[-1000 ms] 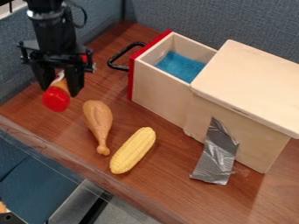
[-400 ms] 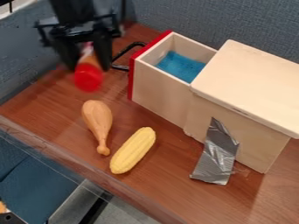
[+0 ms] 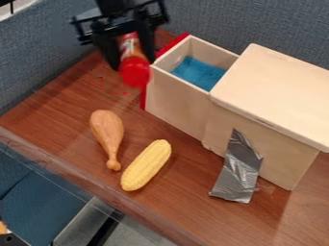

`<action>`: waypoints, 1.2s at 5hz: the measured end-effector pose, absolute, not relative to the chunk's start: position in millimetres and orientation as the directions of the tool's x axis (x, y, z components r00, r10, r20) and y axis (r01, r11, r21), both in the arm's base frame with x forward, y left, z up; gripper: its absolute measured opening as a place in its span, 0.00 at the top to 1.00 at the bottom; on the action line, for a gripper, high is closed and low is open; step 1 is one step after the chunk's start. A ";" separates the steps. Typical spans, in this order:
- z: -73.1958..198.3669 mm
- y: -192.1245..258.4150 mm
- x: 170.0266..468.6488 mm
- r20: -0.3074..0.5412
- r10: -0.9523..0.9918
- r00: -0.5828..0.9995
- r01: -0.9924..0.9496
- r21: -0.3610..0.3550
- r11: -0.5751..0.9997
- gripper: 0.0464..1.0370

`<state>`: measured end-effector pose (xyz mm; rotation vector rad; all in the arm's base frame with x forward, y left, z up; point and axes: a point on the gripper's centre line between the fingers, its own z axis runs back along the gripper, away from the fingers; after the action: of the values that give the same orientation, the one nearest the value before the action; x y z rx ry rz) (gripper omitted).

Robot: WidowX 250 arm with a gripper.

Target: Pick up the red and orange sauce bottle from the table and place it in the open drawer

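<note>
At the upper left, my gripper (image 3: 133, 60) is shut on a red-capped bottle (image 3: 134, 71), one finger on each side of it. The bottle hangs cap-down above the table, in front of the red front of an open wooden drawer (image 3: 173, 96). A blue lining (image 3: 198, 73) covers the drawer's floor. Below the gripper, a brown toy drumstick (image 3: 108, 135) lies on the table, and a yellow corn cob (image 3: 146, 165) rests close to its right.
The drawer's wooden box (image 3: 276, 96) stands at the right, with silver tape (image 3: 239, 168) running from its side onto the brown table (image 3: 186, 211). Blue-grey partition walls (image 3: 193, 19) rise behind and at the left. The table's front edge runs diagonally along the lower left.
My gripper has moved right and up in the view, carrying the bottle toward the drawer and now covering its black handle. The drumstick, corn and drawer have stayed still.
</note>
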<state>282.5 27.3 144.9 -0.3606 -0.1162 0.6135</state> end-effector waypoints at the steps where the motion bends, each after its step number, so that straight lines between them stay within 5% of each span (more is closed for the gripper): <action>1: 147.6 24.2 296.6 -0.019 0.665 0.747 -0.614 -0.404 0.679 0.44; 3: 160.8 7.3 333.6 -0.037 0.732 0.680 -0.657 -0.475 0.586 0.44; 6: 152.4 -39.1 387.9 0.018 0.672 0.741 -0.604 -0.419 0.678 0.44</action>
<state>387.9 -39.1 152.4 -0.4057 -0.1765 0.7210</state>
